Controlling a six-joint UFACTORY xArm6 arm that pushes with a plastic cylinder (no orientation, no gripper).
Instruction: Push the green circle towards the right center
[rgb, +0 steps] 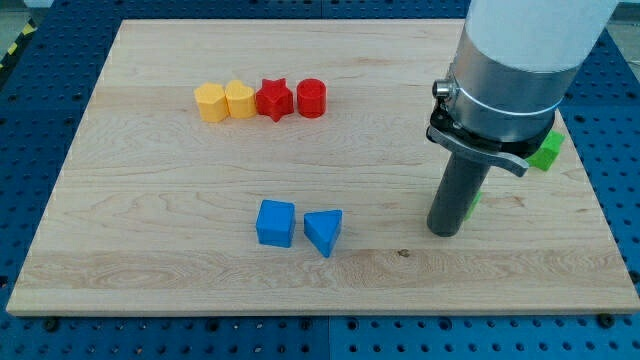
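My tip (443, 230) rests on the wooden board (180, 270) at the view's right, below the middle. A green block, its shape hidden by the rod, peeks out at the rod's right side (473, 198), touching or nearly touching it. A second green block (546, 150) lies farther right and higher, near the board's right edge, partly hidden by the arm; its shape cannot be made out.
Near the view's top left stand a yellow hexagon (210, 102), a yellow block (239, 99), a red star (275, 99) and a red cylinder (311, 98) in a row. A blue cube (275, 223) and a blue triangle (323, 231) sit at bottom centre.
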